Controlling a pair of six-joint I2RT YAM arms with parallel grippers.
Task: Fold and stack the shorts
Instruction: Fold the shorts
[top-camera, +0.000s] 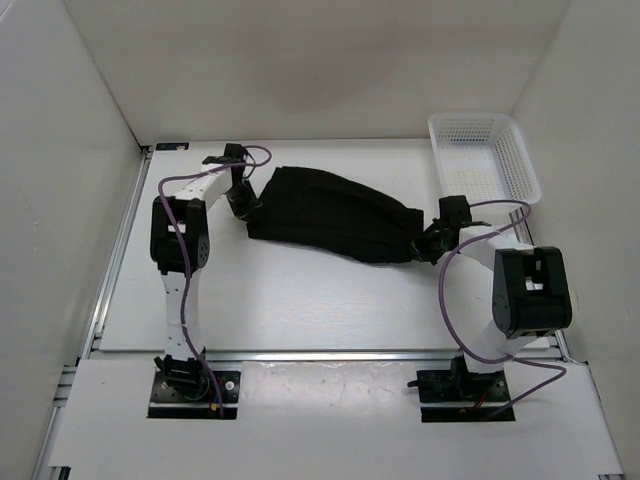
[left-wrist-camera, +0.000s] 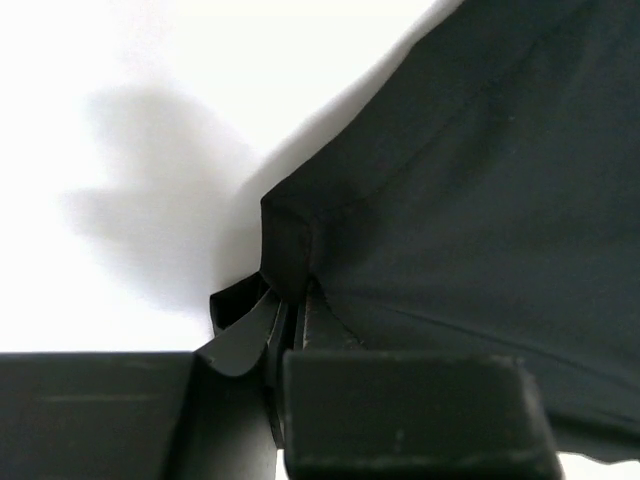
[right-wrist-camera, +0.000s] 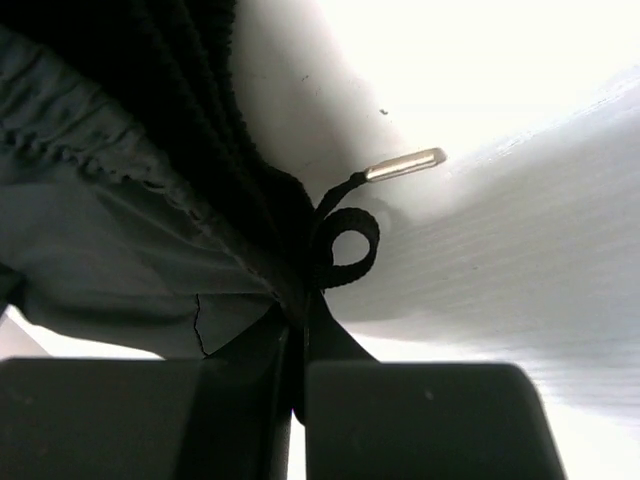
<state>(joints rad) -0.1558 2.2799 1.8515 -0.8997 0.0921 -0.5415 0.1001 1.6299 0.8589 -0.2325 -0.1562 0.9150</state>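
Observation:
The black shorts (top-camera: 335, 215) hang stretched between both grippers over the back middle of the table. My left gripper (top-camera: 243, 203) is shut on the shorts' left hem corner (left-wrist-camera: 290, 255), seen pinched between the fingers in the left wrist view. My right gripper (top-camera: 428, 243) is shut on the waistband end (right-wrist-camera: 270, 230), where the gathered elastic and a looped black drawstring (right-wrist-camera: 345, 240) with a metal tip (right-wrist-camera: 405, 163) show in the right wrist view. The cloth sags slightly from left to right.
A white mesh basket (top-camera: 484, 155) stands at the back right corner, just behind my right arm. White walls close in the table on the left, back and right. A metal rail (top-camera: 320, 355) runs along the near edge.

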